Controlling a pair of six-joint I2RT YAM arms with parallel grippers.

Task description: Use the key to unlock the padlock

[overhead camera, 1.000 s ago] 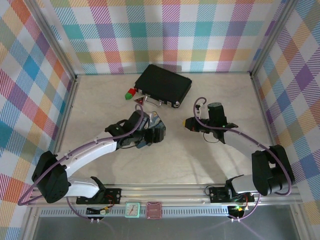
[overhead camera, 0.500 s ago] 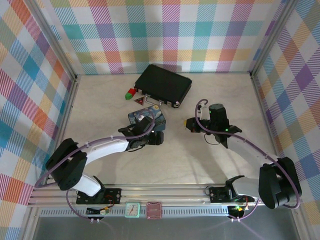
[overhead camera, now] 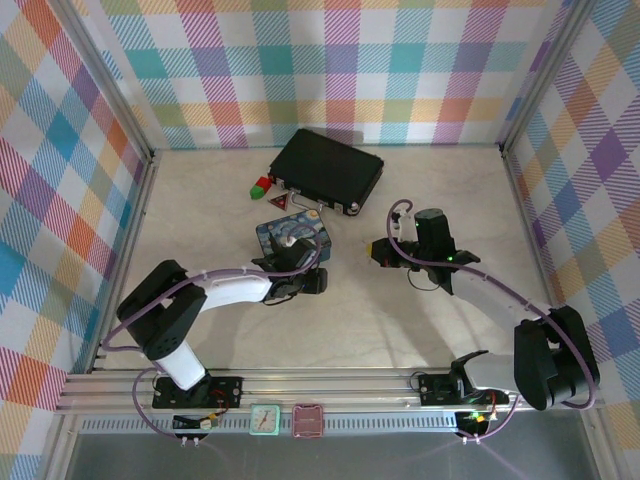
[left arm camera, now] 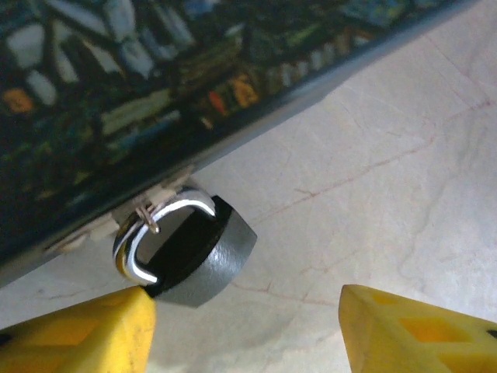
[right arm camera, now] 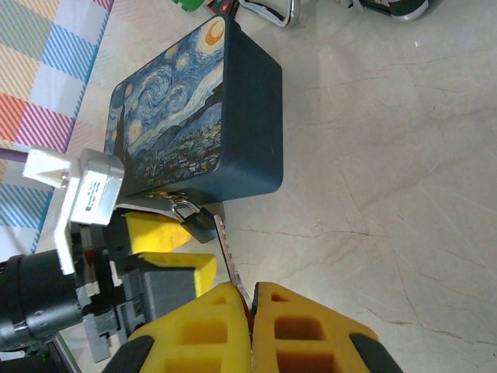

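The padlock (left arm camera: pixel 186 252) hangs at the Starry Night tin (right arm camera: pixel 186 116)'s edge, its body on the worktop (right arm camera: pixel 388 194), with bare surface open beside it. The left end effector (left arm camera: pixel 245 326) reaches in low, fingers spread, just short of it. The right end effector (right arm camera: pixel 252 311) pinches the key (right arm camera: pixel 225 252), blade pointing toward the padlock.
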